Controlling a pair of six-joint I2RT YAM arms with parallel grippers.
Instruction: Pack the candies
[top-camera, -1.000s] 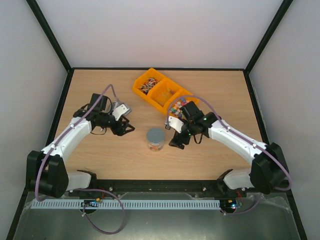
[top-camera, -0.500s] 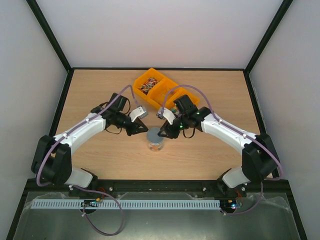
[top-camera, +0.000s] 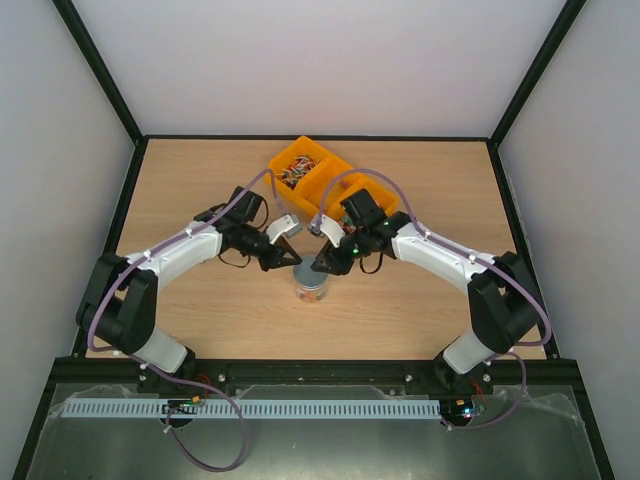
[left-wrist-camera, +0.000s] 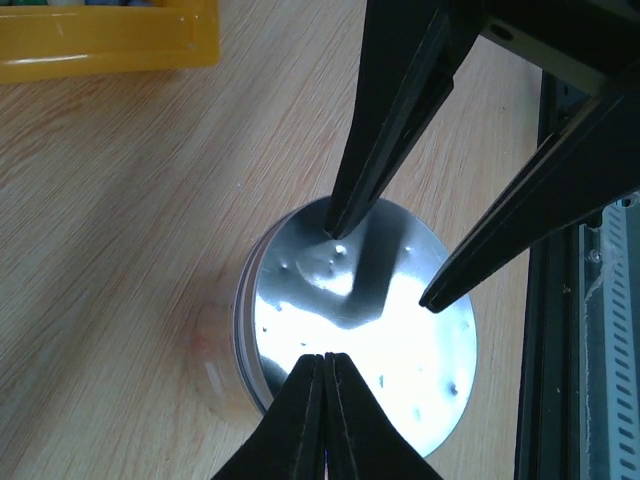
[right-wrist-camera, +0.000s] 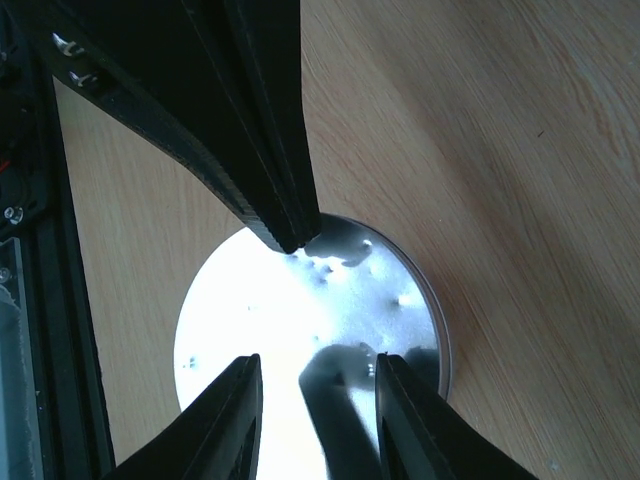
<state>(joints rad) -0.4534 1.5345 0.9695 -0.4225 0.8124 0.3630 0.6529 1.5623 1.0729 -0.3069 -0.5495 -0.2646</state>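
Observation:
A small clear jar with candies inside stands mid-table under a round silver lid. My left gripper is shut with nothing in it, its tips just over the lid's left edge. My right gripper is open part-way with nothing between its fingers, and its tips hang over the lid from the other side. More candies lie in the orange bins behind the jar. My right arm hides the nearest bin.
The yellow-orange bin wall is at the top left of the left wrist view. A black frame rail runs along the table's near edge. Bare wood surrounds the jar.
Both arms have swung inward from either side and met over the jar's lid. The left gripper has shut, and the right gripper's jaws have narrowed.

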